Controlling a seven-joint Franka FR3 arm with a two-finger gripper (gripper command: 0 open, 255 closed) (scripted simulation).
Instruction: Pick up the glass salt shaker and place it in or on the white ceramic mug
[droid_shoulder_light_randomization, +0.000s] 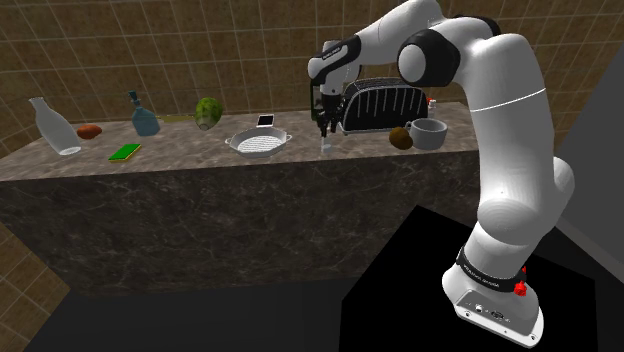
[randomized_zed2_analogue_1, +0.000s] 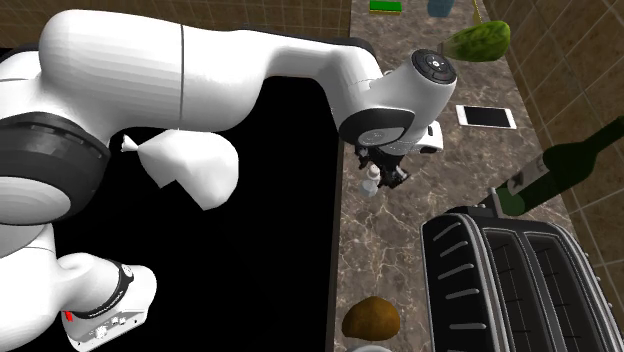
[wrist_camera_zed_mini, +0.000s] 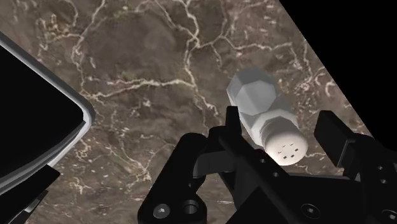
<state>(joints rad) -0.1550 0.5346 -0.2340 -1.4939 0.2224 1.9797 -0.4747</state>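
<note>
Both fingers (wrist_camera_zed_mini: 230, 130) are sitting spread around the salt shaker (wrist_camera_zed_mini: 264, 114), so clamping onto it is probably coming next.

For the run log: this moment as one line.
pre-grasp | gripper open around salt shaker | salt shaker upright on counter, unheld | mug by toaster

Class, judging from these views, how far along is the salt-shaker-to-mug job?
Done: the gripper straddles the salt shaker, which stands on the counter. In hand: the grasp, with the jaws open and not yet closed. Left: lift the shaker and set it in the mug.
</note>
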